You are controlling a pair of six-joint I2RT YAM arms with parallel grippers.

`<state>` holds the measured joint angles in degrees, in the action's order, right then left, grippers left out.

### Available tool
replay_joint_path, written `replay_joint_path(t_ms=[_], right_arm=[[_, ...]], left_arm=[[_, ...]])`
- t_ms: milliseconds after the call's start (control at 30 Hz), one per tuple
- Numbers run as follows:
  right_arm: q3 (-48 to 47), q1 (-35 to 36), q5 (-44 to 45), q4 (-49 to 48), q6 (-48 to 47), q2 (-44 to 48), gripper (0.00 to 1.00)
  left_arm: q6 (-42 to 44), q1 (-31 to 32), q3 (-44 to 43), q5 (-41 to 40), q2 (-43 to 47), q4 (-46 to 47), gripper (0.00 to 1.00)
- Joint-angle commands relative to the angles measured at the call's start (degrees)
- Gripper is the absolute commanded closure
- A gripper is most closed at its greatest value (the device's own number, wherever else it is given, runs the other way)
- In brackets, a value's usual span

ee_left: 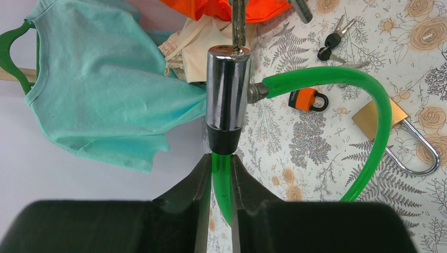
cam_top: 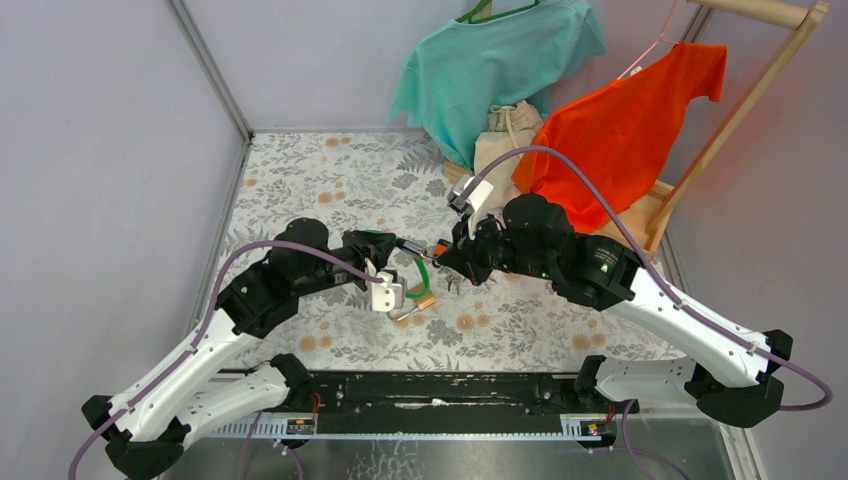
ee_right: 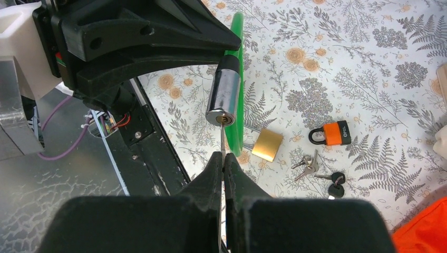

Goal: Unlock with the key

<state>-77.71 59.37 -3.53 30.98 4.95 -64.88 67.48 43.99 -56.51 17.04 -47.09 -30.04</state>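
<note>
From above, the left tool [cam_top: 398, 247] and right tool [cam_top: 447, 258] meet mid-counter [cam_top: 300, 170], far from its edges.

Left wrist: the left tool pinches the green cable [ee_left: 337, 81] just under the lock [ee_left: 227, 89].

Right wrist: the right tool clamps the key [ee_right: 223, 142], its tip at the lock's keyhole. An orange padlock [ee_right: 332, 134] lies well aside.

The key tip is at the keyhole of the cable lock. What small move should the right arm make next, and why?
Probably push the key straight in along the axis of the chrome cylinder. Its tip sits at the keyhole, but bare blade shows ahead of the right end effector. The left end effector grips the green cable just below the cylinder, bracing it.
</note>
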Motion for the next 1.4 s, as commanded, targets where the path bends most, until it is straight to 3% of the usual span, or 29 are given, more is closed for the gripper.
replay_joint_path(t_ms=[0,800,1367], right_arm=[[-0.4,0.4,3.6,-4.1,-0.4,0.9,1.00],[-1.1,0.3,0.8,-2.2,-1.4,-0.2,1.00],[3.0,0.6,1.7,-14.3,1.5,-4.0,1.00]], left_arm=[[-0.1,1.3,-3.0,1.7,0.6,3.9,1.00],[-1.6,2.3,-4.0,0.7,-0.3,3.6,1.00],[-6.0,6.3,-6.3,-2.0,-1.8,7.5,1.00]])
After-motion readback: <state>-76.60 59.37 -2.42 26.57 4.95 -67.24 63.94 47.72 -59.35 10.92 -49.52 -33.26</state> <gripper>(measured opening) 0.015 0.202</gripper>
